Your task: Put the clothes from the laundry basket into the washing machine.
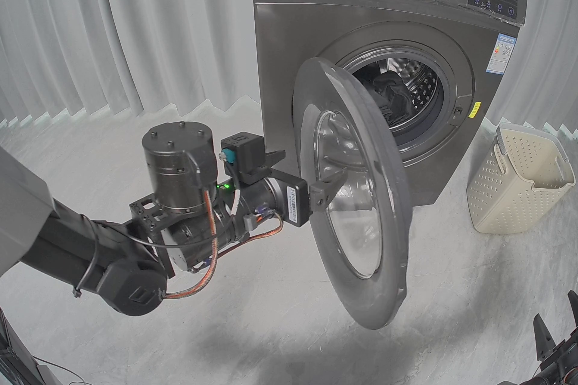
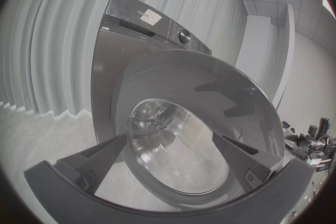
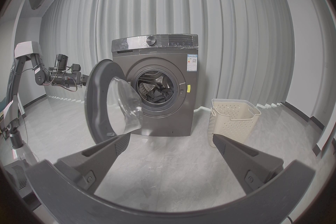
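The grey washing machine (image 1: 385,1) stands with its round door (image 1: 355,206) swung wide open. Dark clothes (image 1: 394,94) lie inside the drum, seen too in the right wrist view as a dark clothes heap (image 3: 155,94). The cream laundry basket (image 1: 521,178) sits on the floor right of the machine, and the part of its inside that shows (image 3: 232,112) looks empty. My left gripper (image 1: 325,190) is open at the door's outer face, its fingers (image 2: 105,154) spread on either side of the door glass (image 2: 175,144). My right gripper (image 3: 171,140) is open, low and well back from the machine.
White curtains (image 1: 120,13) hang behind the machine. The open door (image 3: 105,102) juts out over the grey floor (image 1: 469,296) in front of the drum. My left arm (image 3: 63,76) reaches across to the door's outer side. There is free floor between the basket and my right gripper (image 1: 560,338).
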`<state>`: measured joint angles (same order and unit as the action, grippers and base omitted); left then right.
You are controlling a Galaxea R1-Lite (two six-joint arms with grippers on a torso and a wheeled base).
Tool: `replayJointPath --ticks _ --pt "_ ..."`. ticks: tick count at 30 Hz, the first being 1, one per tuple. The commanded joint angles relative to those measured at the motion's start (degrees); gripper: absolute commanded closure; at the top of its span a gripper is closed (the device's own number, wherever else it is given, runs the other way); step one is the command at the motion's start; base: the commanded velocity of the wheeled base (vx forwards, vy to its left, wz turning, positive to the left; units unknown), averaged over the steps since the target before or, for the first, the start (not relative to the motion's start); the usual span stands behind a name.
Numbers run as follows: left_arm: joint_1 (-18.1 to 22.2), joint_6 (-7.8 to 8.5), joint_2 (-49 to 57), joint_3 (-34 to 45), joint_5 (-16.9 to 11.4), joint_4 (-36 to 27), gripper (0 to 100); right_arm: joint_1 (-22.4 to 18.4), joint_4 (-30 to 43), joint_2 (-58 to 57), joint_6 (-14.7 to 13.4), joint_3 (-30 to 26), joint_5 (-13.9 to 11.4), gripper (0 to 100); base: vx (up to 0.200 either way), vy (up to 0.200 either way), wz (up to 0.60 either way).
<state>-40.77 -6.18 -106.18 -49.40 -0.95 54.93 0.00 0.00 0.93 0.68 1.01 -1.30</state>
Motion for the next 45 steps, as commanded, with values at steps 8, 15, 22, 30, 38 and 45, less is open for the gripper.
replayJointPath --ticks 8,15,22,30,38,45 --pt "0.2 -1.91 -7.5 -11.2 0.0 0.8 0 0.0 0.0 -0.9 0.0 -1.0 0.0 0 0.000 0.000 0.00" --pt "2.9 -3.58 -16.3 -28.5 1.3 -4.1 0 0.0 0.0 -0.9 0.0 -1.0 0.0 0 0.000 0.000 0.00" --pt "3.6 -6.21 -19.9 -32.9 5.1 -4.4 0 0.0 0.0 -0.9 0.0 -1.0 0.0 0 0.000 0.000 0.00" --pt "3.5 -5.60 -3.1 -9.8 5.3 -7.9 0 0.0 0.0 -0.9 0.0 -1.0 0.0 0 0.000 0.000 0.00" --pt "6.0 -2.17 28.3 17.8 2.2 -13.8 0 0.0 0.0 -0.9 0.0 -1.0 0.0 0 0.000 0.000 0.00" --pt "8.3 -1.64 52.7 27.7 1.4 -23.8 0 0.0 0.0 -0.9 0.0 -1.0 0.0 0 0.000 0.000 0.00"
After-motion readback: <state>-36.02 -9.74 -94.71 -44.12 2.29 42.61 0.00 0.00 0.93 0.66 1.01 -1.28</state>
